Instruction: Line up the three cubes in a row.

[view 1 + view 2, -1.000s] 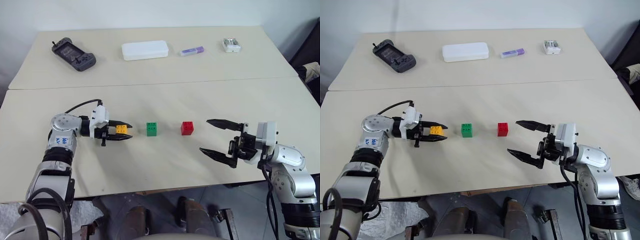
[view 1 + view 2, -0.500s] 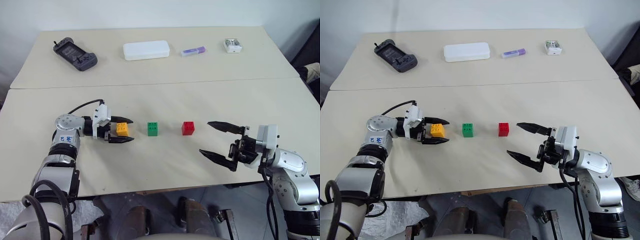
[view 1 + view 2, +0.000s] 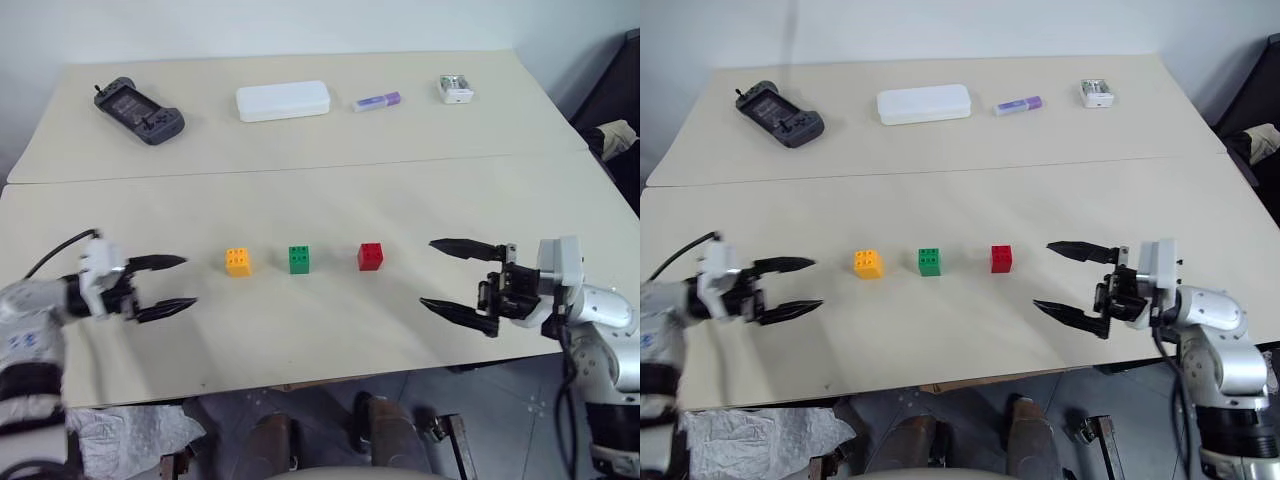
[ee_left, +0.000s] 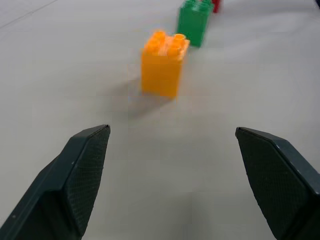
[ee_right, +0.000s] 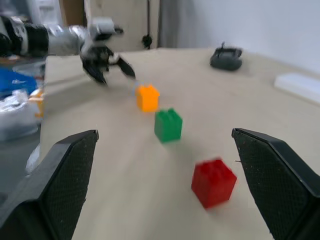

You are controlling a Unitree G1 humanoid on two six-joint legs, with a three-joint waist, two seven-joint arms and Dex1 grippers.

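Cubes (image 3: 299, 259) — studs up, apparently one row

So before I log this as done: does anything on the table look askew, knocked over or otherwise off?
Nothing stands out. The orange-yellow cube, green cube and red cube stand upright in an evenly spaced row, none touching. Both the left gripper and right gripper are open and apart from them.

We see bright, even, soft light on the counter (image 3: 420, 190), with only faint shadows. The left hand (image 3: 165, 285) smears with motion blur. In the right wrist view the red cube (image 5: 214, 182) is soft.
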